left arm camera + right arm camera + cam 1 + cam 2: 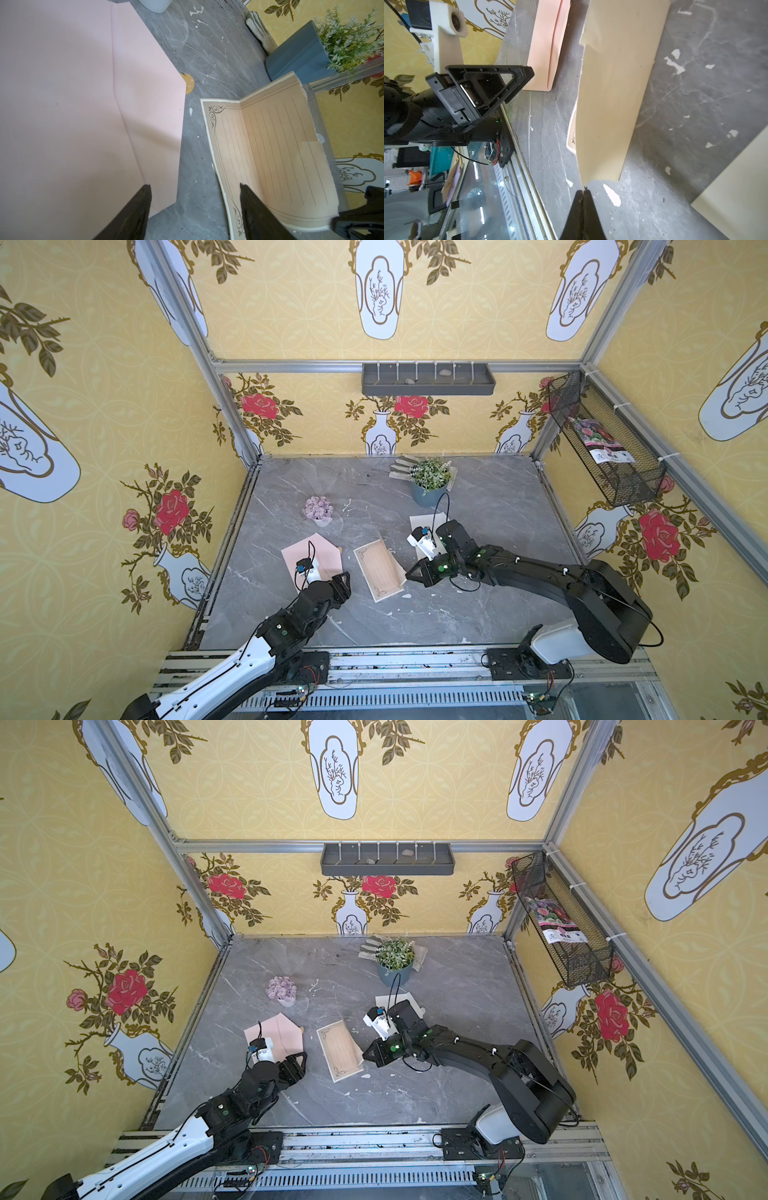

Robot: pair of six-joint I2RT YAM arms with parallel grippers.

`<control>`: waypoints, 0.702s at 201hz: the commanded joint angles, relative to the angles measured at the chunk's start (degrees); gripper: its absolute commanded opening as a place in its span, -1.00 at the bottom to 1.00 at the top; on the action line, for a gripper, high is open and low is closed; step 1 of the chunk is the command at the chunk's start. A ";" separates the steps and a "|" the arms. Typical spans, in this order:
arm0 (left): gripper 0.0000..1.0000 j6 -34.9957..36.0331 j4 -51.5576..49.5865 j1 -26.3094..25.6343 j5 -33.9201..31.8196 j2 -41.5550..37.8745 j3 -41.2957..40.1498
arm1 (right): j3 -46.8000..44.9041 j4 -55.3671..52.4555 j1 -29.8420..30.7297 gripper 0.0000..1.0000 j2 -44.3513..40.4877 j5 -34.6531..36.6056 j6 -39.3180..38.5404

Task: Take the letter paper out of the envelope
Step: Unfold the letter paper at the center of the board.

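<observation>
The pink envelope lies flat on the grey marble table, left of centre, with its flap open. The tan lined letter paper lies fully outside it, just to its right, half unfolded with one half raised. My left gripper hovers open over the bare strip between envelope and paper, holding nothing. My right gripper is shut with its tips pinching the near corner of the paper's raised half.
A purple flower pot stands behind the envelope. A green plant in a blue pot and gloves sit at the back. A cream sheet lies under my right wrist. A wire basket hangs on the right wall.
</observation>
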 commanded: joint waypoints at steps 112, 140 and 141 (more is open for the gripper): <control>0.25 7.60 8.54 -2.95 0.82 15.00 8.78 | -12.15 17.27 -4.95 -1.00 0.81 -1.23 9.26; 0.25 8.03 8.48 -2.95 1.45 18.93 10.48 | -10.85 15.59 -1.85 -1.00 0.86 2.83 9.10; 0.25 8.03 8.48 -2.95 1.40 18.90 10.53 | -10.75 15.52 -1.80 -1.00 0.81 3.01 9.09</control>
